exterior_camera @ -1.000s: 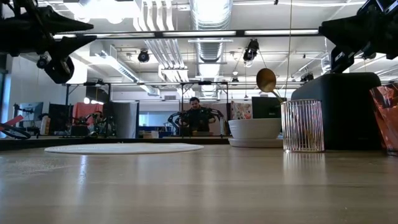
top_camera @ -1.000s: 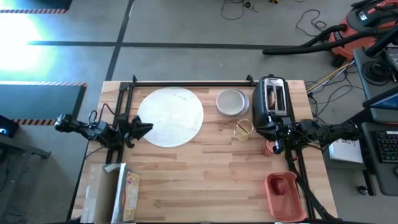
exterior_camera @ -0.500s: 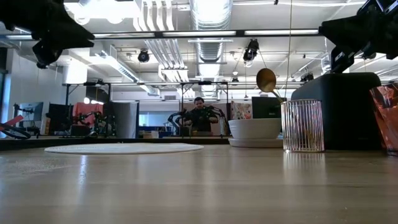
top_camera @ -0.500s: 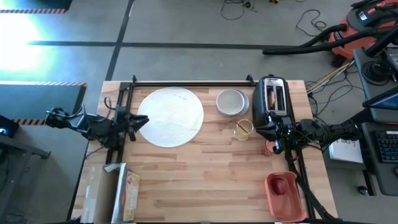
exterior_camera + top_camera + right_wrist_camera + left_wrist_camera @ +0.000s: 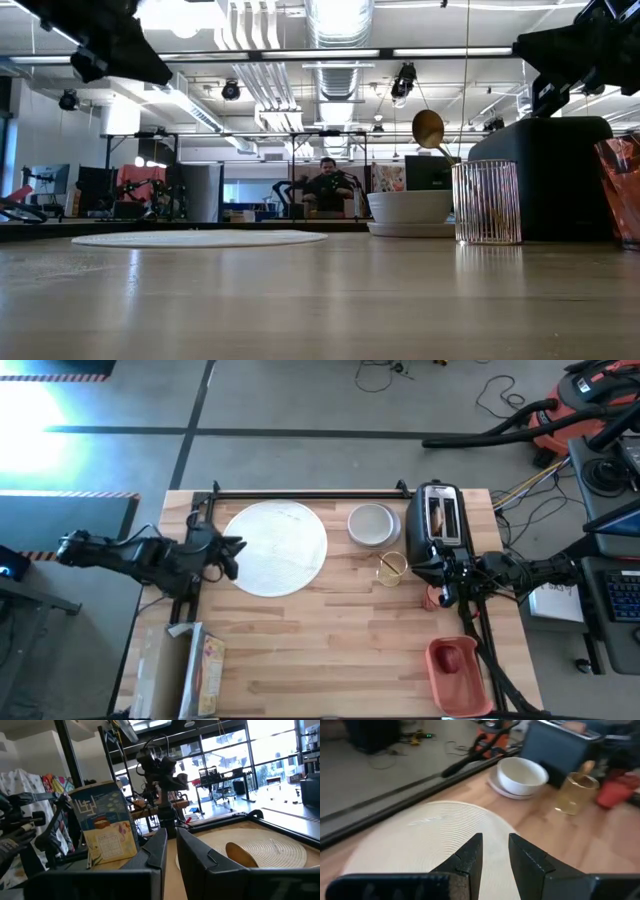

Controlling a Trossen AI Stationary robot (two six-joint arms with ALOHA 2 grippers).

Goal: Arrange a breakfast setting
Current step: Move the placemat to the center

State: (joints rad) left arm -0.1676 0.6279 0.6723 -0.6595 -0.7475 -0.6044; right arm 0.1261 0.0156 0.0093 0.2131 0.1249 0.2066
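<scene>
The large round plate [image 5: 275, 547] is white with fine ridged rings. The small bowl [image 5: 371, 524] is white. The toaster [image 5: 437, 530] is black, the spoon [image 5: 430, 130] is gold, and the clear glass [image 5: 486, 202] has vertical ribs. The tray [image 5: 458, 676] is red.

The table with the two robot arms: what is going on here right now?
A breakfast setting is being arranged, and nothing is held yet. The left pincer hovers over the left edge of the large white plate, fingers slightly parted and empty. The right pincer waits near the red cup in front of the black toaster. The white bowl sits on a saucer between plate and toaster, and the clear glass holds the gold spoon. A red tray lies at the table's near right corner.
</scene>
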